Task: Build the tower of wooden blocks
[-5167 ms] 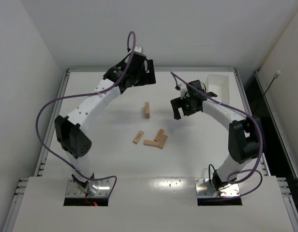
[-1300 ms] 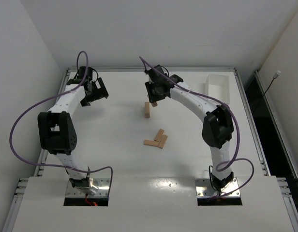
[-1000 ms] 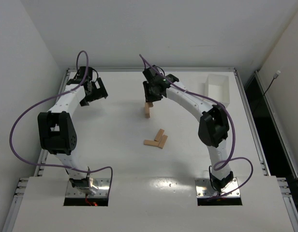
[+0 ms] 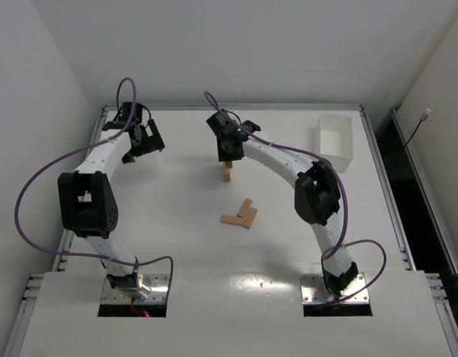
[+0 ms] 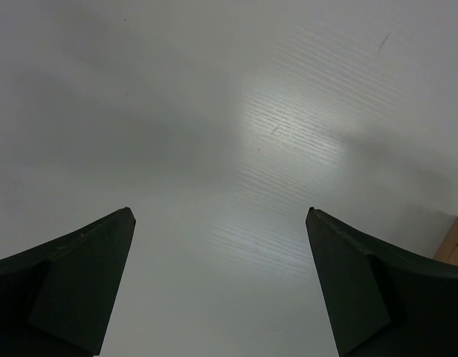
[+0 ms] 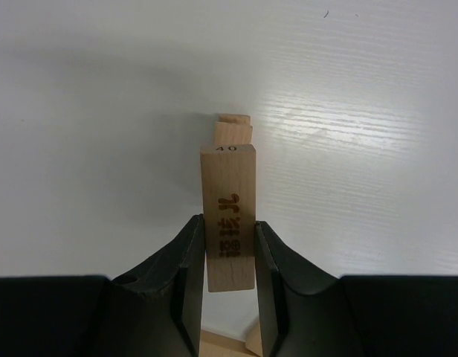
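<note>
My right gripper (image 6: 227,222) is shut on a tan wood block (image 6: 229,186), held by its long sides with printed marks on its face. Right below the held block stands the tower (image 4: 227,175), a short stack of wood blocks at the table's back centre; its top end (image 6: 233,128) peeks out beyond the held block. I cannot tell whether the block touches the stack. Three loose wood blocks (image 4: 241,216) lie together nearer the middle. My left gripper (image 5: 220,212) is open over bare table at the back left (image 4: 143,141), with nothing between its fingers.
A white tray (image 4: 334,137) stands at the back right. A tan block corner (image 5: 456,242) shows at the right edge of the left wrist view. The table's raised rim (image 4: 236,107) runs along the back.
The right gripper has shifted slightly left with its block, now over the tower. Earlier it took one loose block from the middle. The left arm swung from back centre to back left.
</note>
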Controlling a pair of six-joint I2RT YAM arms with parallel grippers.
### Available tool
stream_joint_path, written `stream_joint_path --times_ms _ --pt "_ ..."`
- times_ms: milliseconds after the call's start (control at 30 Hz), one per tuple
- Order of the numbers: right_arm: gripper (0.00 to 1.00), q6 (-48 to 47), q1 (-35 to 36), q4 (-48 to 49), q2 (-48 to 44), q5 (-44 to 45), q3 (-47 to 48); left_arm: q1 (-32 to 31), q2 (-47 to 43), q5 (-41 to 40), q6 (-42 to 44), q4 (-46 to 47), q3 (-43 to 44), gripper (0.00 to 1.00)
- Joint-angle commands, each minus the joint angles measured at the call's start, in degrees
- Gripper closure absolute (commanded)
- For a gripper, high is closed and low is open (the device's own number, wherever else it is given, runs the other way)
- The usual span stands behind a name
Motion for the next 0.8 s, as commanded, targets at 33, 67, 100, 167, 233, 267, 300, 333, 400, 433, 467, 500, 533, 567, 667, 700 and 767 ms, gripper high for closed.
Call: stream_joint_path --times_ms 33,67,100,167,233,267,300,333,400,433,467,500,533,567,667,700,767 --pt "1.00 1.74 0.33 0.64 1.51 -0.30 0.54 -0.23 -0.62 -0.70 0.30 1.59 2.14 0.00" --pt "1.00 1.74 0.33 0.64 2.03 -0.30 0.54 -0.23 -0.62 -0.70 0.30 1.59 2.14 0.00" --pt "1.00 1.74 0.33 0.64 2.04 -0.30 1.06 -0.23 -0.62 -0.70 0.30 1.59 2.14 0.00" --pt "1.00 1.74 0.33 0.64 2.74 -0.83 1.06 -0.23 -0.10 -0.70 0.30 1.59 2.14 0.00" --pt "1.00 1.74 -0.19 0.64 3.27 -1.53 1.06 -0.23 -0.10 -0.17 0.30 1.59 2.14 0.00" --pt "1.00 1.74 -0.19 0.64 3.27 -1.53 1.06 -0.23 -0.10 -0.17 0.30 1.59 2.14 0.00" --pt "1.00 1.74 -0.19 0.64 3.88 -1.53 1.59 -0.23 -0.10 -0.17 0.30 1.59 2.14 0.00" --pt "1.00 1.74 -0.19 0.64 3.88 -1.53 1.59 -0.23 -0.10 -0.17 0.30 1.59 2.14 0.00" --pt "1.00 1.74 -0.19 0.64 3.88 -1.53 1.59 -0.23 -0.10 -0.17 0.30 1.59 2.14 0.00" --pt "1.00 1.74 -0.19 1.16 4.49 -1.53 2.11 -0.23 0.43 -0.17 0.30 1.59 2.14 0.00" --pt "1.00 1.74 -0.19 1.16 4.50 -1.53 2.12 -0.23 0.43 -0.17 0.30 1.59 2.14 0.00" --pt "1.00 1.74 -0.19 1.16 5.02 -1.53 2.12 -0.23 0.43 -0.17 0.30 1.59 2.14 0.00" --pt "1.00 1.74 -0.19 1.16 5.02 -1.53 2.73 -0.23 0.43 -0.17 0.30 1.59 2.14 0.00" --pt "1.00 1.74 -0.19 1.16 5.02 -1.53 2.73 -0.23 0.43 -0.17 0.30 1.59 2.14 0.00" --pt "1.00 1.74 -0.19 1.16 5.55 -1.01 3.26 -0.23 0.96 -0.17 0.30 1.59 2.14 0.00" --pt "1.00 1.74 -0.19 1.16 5.55 -0.48 3.26 -0.23 0.96 -0.17 0.30 1.59 2.14 0.00" --pt "1.00 1.74 -0.19 1.16 6.07 0.13 3.87 -0.23 0.96 0.35 0.30 1.59 2.14 0.00"
